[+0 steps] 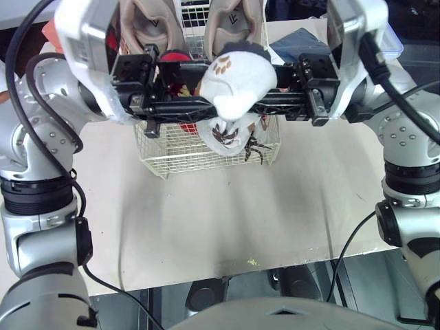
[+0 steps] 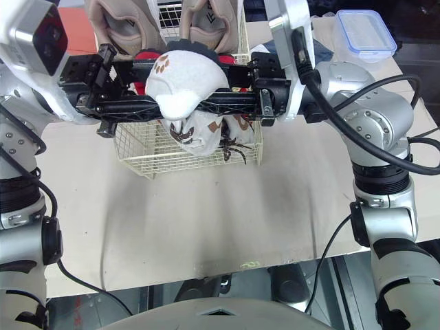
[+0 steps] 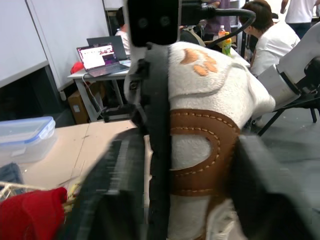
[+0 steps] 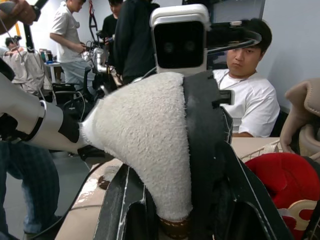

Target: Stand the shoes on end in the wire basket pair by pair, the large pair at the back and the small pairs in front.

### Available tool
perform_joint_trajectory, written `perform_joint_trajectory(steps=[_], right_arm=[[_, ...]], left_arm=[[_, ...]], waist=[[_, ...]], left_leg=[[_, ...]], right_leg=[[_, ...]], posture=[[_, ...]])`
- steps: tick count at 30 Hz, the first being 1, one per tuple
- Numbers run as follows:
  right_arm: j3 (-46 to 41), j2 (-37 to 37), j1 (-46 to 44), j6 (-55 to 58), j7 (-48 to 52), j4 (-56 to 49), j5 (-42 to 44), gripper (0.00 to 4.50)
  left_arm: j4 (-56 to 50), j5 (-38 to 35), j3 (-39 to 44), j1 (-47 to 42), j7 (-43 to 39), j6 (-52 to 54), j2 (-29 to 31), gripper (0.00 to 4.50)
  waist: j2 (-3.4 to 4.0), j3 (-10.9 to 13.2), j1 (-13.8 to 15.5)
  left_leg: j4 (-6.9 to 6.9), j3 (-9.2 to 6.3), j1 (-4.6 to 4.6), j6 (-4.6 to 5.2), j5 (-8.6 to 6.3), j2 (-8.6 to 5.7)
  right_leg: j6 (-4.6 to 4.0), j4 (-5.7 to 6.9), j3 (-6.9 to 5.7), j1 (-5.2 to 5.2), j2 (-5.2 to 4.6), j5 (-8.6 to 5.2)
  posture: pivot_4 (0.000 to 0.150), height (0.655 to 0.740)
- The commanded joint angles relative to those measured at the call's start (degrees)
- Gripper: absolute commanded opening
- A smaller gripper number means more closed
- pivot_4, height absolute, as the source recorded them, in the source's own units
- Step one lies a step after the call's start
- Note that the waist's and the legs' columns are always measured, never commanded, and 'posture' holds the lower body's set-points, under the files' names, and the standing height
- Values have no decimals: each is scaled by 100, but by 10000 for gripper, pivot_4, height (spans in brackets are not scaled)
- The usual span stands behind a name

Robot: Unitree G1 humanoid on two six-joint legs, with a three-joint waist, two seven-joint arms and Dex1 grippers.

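A white fluffy shoe with an orange paw print hangs over the front of the wire basket. My left gripper reaches in from the left and is closing on it. My right gripper comes from the right and is shut on the same shoe. The left wrist view shows its brown strap between the fingers. Its white mate stands in the basket's front right. Two large beige shoes stand on end at the back. A red shoe sits between them and my grippers.
The basket stands on a table covered in beige paper. A lidded plastic box and a blue cloth lie at the back right. A person in a white shirt sits beyond the table, and others stand behind.
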Motion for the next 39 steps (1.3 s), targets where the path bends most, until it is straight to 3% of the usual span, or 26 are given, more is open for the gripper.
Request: perform_joint_trajectory(steps=[1, 2, 5, 8, 11, 16, 20, 29, 39], right_arm=[[-206, -28, -88, -24, -27, -122, 3, 11760], [-241, -14, -80, 8, -54, -118, 38, 15147], [-322, -70, -17, 62, -34, -158, 89, 19509], [-525, -225, 118, 101, -80, -246, 155, 31536], [-784, -392, 271, 165, -194, -326, 274, 45000], [-1191, -666, 772, 278, -443, -627, 467, 45000], [-1201, -850, 1094, 246, -489, -804, 378, 45000], [-999, -1295, 1522, -328, -62, -1002, -307, 45000], [-993, -1273, 1456, -445, 54, -892, -418, 45000]], left_arm=[[-93, -64, 198, 47, -354, 59, 167, 14417], [-107, -70, 243, 82, -330, 59, 167, 14244], [-169, -105, 481, 235, -94, 27, 123, 13830], [-321, -164, 987, 577, 321, -34, 71, 6713], [-586, -246, 1540, 1018, 744, -41, 68, 5924], [-1039, 224, 2369, 1696, 1755, -675, -294, 5924], [-1302, 444, 2556, 2111, 2052, -1020, -468, 5924], [-1500, 1143, 2441, 3627, 2023, -2006, -1168, 5924], [-1110, 1564, 2152, 4143, 1812, -2778, -1390, 5924]], waist=[[0, 0, 2], [0, 0, 3], [0, 0, 1], [1, 0, 4], [0, 0, 11], [1, 0, 46], [0, 0, 109], [1, 0, 135], [1, -1, 139]], left_leg=[[0, 0, 0, 0, 0, 0], [0, 0, 0, 0, 0, 0], [0, 1, 0, 0, 0, 0], [-1, 0, 0, 0, 0, 0], [0, -1, -1, 0, 0, 0], [-2, 0, 0, 0, 0, 1], [-2, 5, 1, 0, -1, 1], [-4, 12, 1, 1, -1, 1], [-3, 10, 5, 1, -1, 2]], right_leg=[[0, 0, 0, 0, -1, 0], [0, 0, 0, 0, -1, 0], [0, -1, 1, 0, -2, 0], [0, -2, 2, 0, -3, 0], [0, -2, 2, 0, -5, 0], [0, -4, 4, 1, -5, 0], [0, -5, 8, 1, -5, 0], [0, -11, 12, 4, -6, 0], [0, -7, 11, 8, -5, 0]], posture=[[1500, 7400], [1500, 7400], [1500, 7400], [1500, 7400], [1500, 7400], [1500, 7400], [1500, 7400], [1500, 7400], [1500, 7400]])
